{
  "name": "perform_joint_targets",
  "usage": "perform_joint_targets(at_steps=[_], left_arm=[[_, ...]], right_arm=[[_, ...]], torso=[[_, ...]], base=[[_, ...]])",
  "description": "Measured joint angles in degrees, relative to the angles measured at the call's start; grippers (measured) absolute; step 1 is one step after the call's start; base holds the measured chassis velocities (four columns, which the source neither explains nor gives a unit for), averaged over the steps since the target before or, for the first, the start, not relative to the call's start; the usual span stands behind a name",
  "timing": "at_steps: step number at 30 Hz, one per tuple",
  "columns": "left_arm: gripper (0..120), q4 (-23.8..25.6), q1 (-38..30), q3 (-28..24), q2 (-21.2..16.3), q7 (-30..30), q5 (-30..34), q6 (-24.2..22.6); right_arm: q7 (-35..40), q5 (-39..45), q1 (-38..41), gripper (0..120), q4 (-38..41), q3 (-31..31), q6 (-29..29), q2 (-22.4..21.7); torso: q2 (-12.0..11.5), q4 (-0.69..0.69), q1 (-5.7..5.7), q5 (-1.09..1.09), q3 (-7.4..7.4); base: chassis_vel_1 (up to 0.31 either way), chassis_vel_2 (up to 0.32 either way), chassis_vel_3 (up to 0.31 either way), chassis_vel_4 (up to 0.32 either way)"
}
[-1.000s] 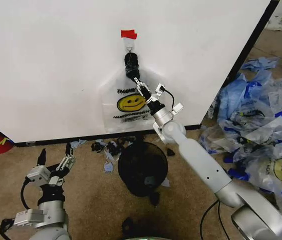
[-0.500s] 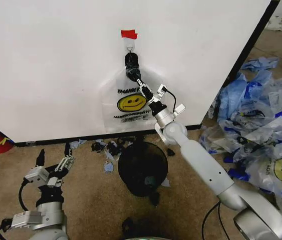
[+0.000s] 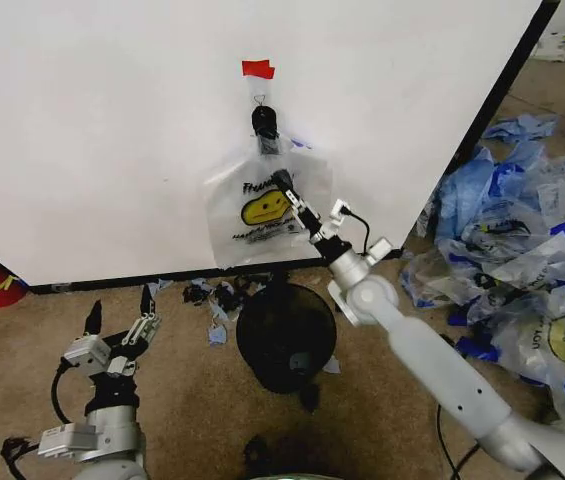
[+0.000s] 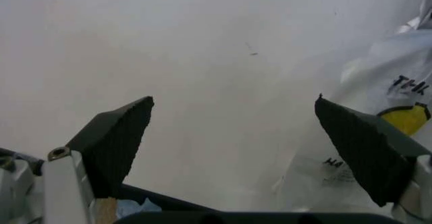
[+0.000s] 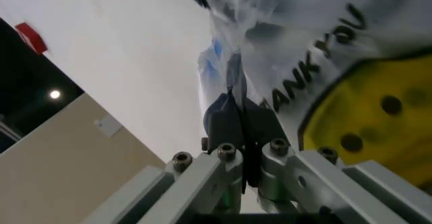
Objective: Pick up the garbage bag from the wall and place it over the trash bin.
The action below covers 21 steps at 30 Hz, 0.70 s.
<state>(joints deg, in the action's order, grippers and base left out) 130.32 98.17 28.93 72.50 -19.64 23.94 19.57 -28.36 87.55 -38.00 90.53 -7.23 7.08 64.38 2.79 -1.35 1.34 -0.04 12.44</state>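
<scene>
The thin translucent whitish plastic garbage bag (image 3: 262, 205) carries a yellow smiley face and black lettering. It hangs against the plain white wall (image 3: 102, 130) with a black baseboard and a red tape strip (image 3: 257, 69). The small round trash bin (image 3: 286, 335) is black.

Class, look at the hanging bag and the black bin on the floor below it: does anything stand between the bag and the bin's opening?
Nothing visible does. The garbage bag hangs against the wall, pinched by the right gripper. The trash bin stands below, its mouth uncovered.
</scene>
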Motion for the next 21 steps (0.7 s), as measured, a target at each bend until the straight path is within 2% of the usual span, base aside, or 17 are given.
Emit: perform_joint_targets(at_steps=[11, 17, 21], left_arm=[[95, 0.2, 0.2, -1.0, 0.2, 0.1, -0.8, 0.3], [94, 0.2, 0.1, -1.4, -0.4, 0.0, -0.8, 0.3], [94, 0.4, 0.1, -1.6, -0.5, 0.0, -0.8, 0.3]], right_arm=[[-0.4, -1.0, -8.5, 0, 7.7, 2.6, 0.2, -4.9], [-5.6, -1.6, -13.9, 0, 10.3, 3.5, -0.6, -10.9], [-8.2, -1.6, -15.7, 0, 10.8, 4.3, -1.6, -13.0]], torso=[[0.0, 0.00, 0.00, -0.02, 0.00], [0.0, -0.02, 0.00, 0.00, 0.00], [0.0, -0.02, 0.00, -0.01, 0.00]], base=[[0.000, 0.000, 0.000, 0.000], [0.000, 0.000, 0.000, 0.000], [0.000, 0.000, 0.000, 0.000]])
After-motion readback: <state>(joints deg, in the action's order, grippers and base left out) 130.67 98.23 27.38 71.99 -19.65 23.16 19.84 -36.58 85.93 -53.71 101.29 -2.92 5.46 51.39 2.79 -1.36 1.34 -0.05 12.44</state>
